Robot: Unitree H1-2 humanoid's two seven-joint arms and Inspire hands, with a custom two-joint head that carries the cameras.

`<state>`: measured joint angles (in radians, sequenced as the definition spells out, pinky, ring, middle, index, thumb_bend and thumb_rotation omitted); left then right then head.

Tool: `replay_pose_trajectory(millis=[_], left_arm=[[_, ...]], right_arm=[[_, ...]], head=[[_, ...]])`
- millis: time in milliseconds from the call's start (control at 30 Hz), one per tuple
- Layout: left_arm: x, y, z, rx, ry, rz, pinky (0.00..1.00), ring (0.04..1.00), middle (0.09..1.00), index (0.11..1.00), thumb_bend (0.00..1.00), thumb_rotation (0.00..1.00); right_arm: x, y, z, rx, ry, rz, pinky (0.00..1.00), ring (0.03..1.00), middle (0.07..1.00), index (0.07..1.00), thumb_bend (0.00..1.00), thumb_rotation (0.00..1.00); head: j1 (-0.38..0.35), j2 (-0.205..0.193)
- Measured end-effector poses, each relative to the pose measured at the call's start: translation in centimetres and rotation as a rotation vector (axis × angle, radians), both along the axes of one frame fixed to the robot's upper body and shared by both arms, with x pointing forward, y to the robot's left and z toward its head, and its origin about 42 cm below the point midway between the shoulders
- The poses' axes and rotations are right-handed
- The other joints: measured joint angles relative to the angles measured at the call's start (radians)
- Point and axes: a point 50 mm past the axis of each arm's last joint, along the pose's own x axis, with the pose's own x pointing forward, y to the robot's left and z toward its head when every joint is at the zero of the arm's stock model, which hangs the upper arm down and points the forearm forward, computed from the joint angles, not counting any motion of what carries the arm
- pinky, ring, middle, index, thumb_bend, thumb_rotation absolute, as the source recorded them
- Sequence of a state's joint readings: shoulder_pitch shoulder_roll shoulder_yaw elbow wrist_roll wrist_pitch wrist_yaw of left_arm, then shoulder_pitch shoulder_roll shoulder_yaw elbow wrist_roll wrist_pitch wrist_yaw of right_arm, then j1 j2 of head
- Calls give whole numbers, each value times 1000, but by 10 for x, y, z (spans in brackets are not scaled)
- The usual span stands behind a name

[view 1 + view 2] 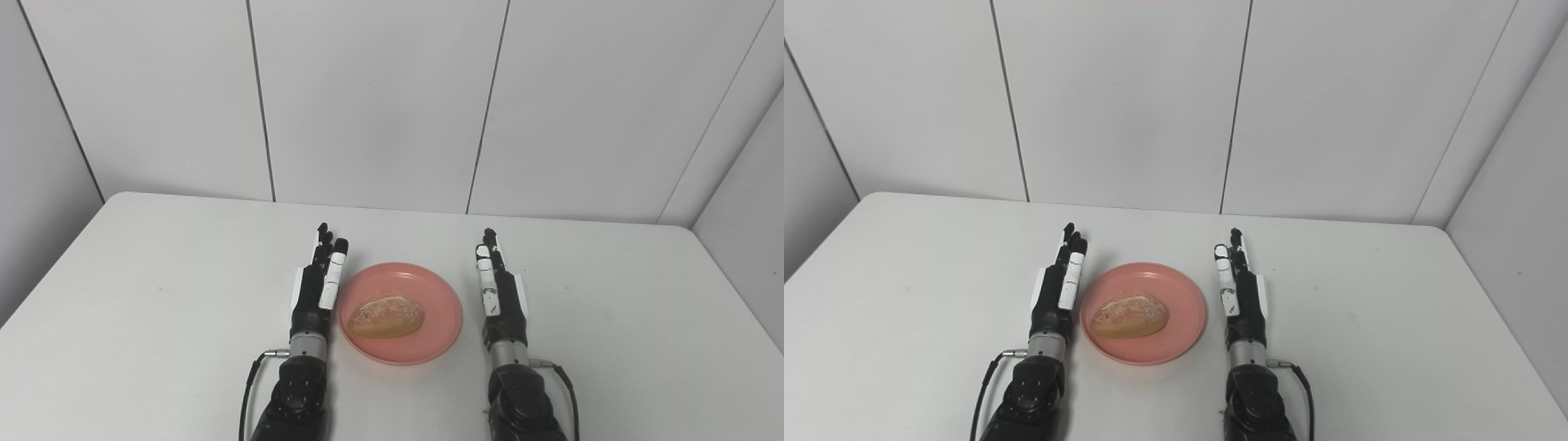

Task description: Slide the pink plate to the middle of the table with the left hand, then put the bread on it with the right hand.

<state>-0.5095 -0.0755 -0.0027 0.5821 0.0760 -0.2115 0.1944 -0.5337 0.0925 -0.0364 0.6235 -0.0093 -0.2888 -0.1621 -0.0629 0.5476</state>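
Flanking one pink plate, one bread, two empty hands

pink plate – smooth plastic, slight sheen; bread – rough floury crust; table – matt.

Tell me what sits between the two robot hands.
The pink plate with the bread on it lies between the left robot hand and right robot hand, in both views.

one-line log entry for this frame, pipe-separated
bread: on pink plate | plate: mid-table | left hand: open, beside plate's left rim | right hand: open, right of plate, apart | task: looks done
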Motion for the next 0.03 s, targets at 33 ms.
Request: replay_pose_trajectory(millis=[33], left_arm=[[0,0,0,0,0,0,1000,1000,1000,1000,814,1000]], right_arm=[[0,0,0,0,0,0,1000,1000,993,976,855,1000]], head=[[0,0]])
